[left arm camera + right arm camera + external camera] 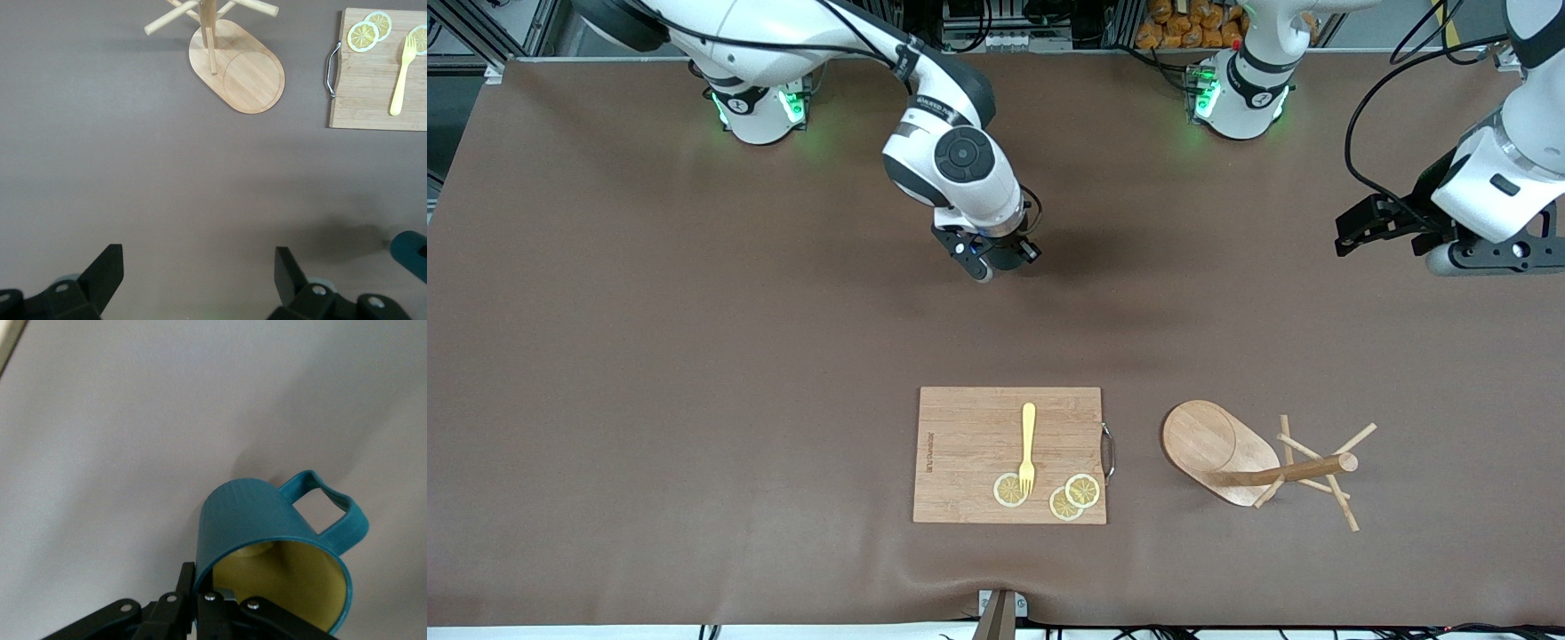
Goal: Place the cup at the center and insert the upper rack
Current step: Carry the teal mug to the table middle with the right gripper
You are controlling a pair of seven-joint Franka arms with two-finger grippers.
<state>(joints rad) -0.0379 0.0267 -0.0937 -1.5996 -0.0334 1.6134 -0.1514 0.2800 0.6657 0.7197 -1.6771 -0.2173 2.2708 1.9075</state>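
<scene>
The teal cup [267, 533] with its mustard inside hangs tilted from my right gripper [203, 580], which is shut on its rim, one finger inside and one outside. In the front view my right gripper [989, 260] is over the bare middle of the table and its hand hides most of the cup. The cup's edge [408, 253] shows in the left wrist view. The upper rack [1214, 444] stands upright on its base beside the cutting board, toward the left arm's end, pole [1294, 469] up and pegs sticking out. My left gripper [1356, 229] waits open and empty at its end of the table.
A wooden cutting board [969, 444] with a metal handle lies near the front edge. It carries a yellow fork [1028, 444] and lemon slices [1009, 490]. The left wrist view shows the rack's oval base [247, 73] and the board [367, 100] above my left gripper [200, 273].
</scene>
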